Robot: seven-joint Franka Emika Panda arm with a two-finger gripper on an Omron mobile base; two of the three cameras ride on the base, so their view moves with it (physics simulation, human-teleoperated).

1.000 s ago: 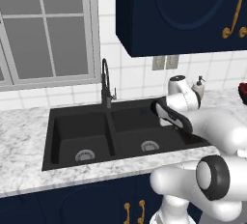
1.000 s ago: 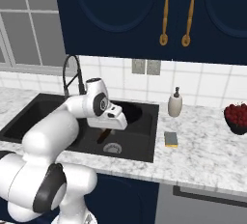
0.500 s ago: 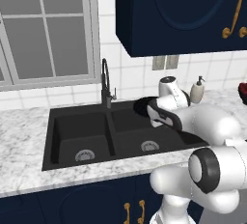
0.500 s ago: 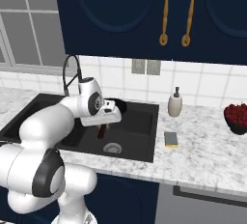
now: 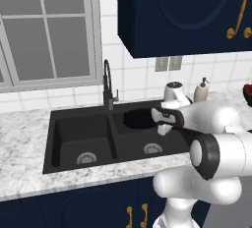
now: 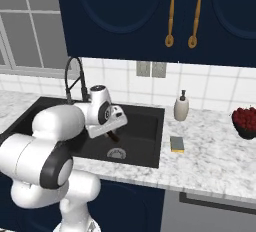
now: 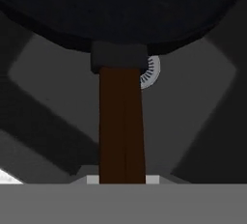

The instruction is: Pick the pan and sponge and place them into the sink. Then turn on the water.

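Observation:
The black pan (image 5: pixel 139 119) hangs over the right basin of the black sink (image 5: pixel 66 136), near the faucet (image 5: pixel 107 85). My gripper (image 5: pixel 165 124) is shut on the pan's dark-brown handle (image 7: pixel 121 126). In the hand view the pan (image 7: pixel 120 10) fills the top, with a silver drain (image 7: pixel 151 71) showing past it. In the right base view my gripper (image 6: pixel 113 130) holds the handle (image 6: pixel 114 137) above the sink (image 6: pixel 147 126); the arm hides the pan's bowl. The yellow sponge (image 6: pixel 176 144) lies flat on the counter right of the sink.
A cream soap dispenser (image 6: pixel 181 107) stands behind the sponge by the wall. A dark bowl of red fruit (image 6: pixel 245 121) sits at the far right. The gooseneck faucet (image 6: pixel 75 78) rises behind the divider. Dark cabinets hang above.
The arm has swung the pan left, from the sink's right edge to over the right basin. The grip on the handle is unchanged. The sponge has not moved.

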